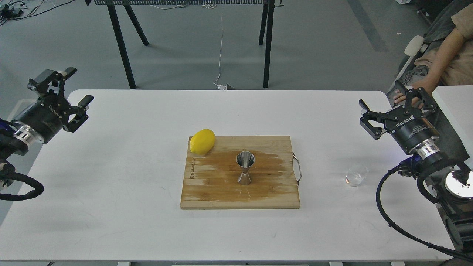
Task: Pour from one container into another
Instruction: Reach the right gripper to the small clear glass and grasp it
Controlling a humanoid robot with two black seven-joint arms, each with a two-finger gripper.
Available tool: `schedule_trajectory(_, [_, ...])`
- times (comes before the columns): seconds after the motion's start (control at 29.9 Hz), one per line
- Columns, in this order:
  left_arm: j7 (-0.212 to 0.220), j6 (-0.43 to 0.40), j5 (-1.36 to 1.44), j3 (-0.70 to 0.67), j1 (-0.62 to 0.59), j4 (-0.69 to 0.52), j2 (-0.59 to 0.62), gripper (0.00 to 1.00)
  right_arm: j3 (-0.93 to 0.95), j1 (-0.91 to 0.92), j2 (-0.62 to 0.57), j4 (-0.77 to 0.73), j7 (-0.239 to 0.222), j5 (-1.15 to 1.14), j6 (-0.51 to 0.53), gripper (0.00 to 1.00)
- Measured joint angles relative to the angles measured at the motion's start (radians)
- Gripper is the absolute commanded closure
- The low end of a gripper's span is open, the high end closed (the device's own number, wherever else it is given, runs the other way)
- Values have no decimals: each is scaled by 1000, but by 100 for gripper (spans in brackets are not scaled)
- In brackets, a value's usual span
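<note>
From the head view, a white table [111, 207] carries a wooden cutting board [221, 192] in the middle. On the board the steel jigger [245, 168] stands upright, near the centre of a darker wet-looking patch. A yellow lemon [202, 141] lies at the far left corner of the board, partly over its edge. The small clear glass tumbler [357, 175] stands on the bare table, well to the right of the board.

The left gripper [75, 84] hangs over the left edge of the table, its jaws wide apart and holding nothing. The right gripper [384, 101] hangs at the right edge, beyond the tumbler, also with jaws wide and empty.
</note>
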Motion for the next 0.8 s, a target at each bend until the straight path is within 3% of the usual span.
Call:
schedule_trajectory(0.3, [0,0,5,4,24,0,-35,10,37,-206,-146,224,4,325,-13,1])
schedule_trajectory(0.57, [0,0,6,3,30,0,-50,10,191,-407,-159,389,6,339,-415,1])
schedule_trajectory(0.67, [0,0,7,3,32,0,-50,10,200,-448,-160,400,6,330,-493,1])
schedule_trajectory(0.8, [0,0,9,4,47,1,-52,10,184,-487,-162,408,5,318,-522,1])
